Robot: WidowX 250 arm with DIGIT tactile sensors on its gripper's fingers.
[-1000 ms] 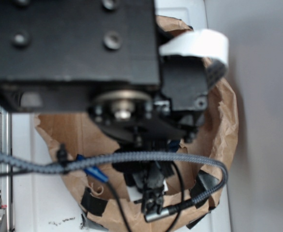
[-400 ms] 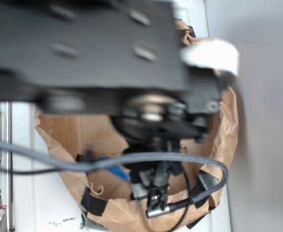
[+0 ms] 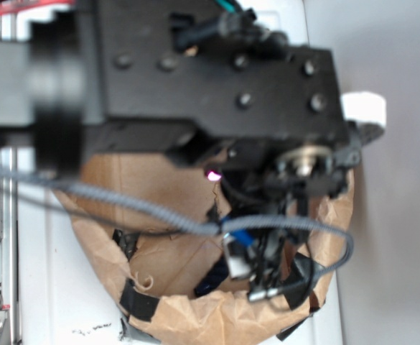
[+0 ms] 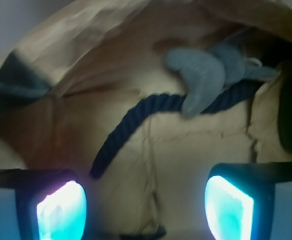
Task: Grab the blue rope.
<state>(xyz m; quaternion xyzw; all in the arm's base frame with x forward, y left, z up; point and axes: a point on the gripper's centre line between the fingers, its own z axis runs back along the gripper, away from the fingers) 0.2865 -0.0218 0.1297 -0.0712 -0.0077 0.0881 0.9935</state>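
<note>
- The gripper (image 4: 146, 200) has its jaws spread wide apart in the wrist view, with nothing between them; the two glowing cyan finger pads (image 4: 61, 212) sit at the lower left and lower right of the frame.
- Only bare brown paper shows in the gap between the jaws, with a crease line running up the middle of it.
- The thick twisted navy-blue rope (image 4: 131, 117) lies on the paper floor beyond the jaws, not touching them. Its near end rests just above and beside the left pad; from there it curves up and to the right.
- The far part of the blue rope passes under the grey plush toy (image 4: 208, 75), which lies across it at the upper right. The rope reappears beyond the toy, toward the right wall.
- A smooth dark green rounded object (image 4: 291, 117) stands at the right edge of the wrist view, close to the far end of the rope; only part of it is visible.
- All these items sit inside a crumpled brown paper enclosure (image 3: 195, 316) whose walls rise around them; black tape patches (image 3: 139, 298) hold its lower rim.
- In the exterior view the black robot arm (image 3: 210, 79) covers most of the enclosure, and the gripper and rope are largely hidden beneath it.
- A grey braided cable (image 3: 123, 208) runs from the left edge across the enclosure to the wrist assembly.
- The enclosure rests on a white tabletop (image 3: 59, 287).
</note>
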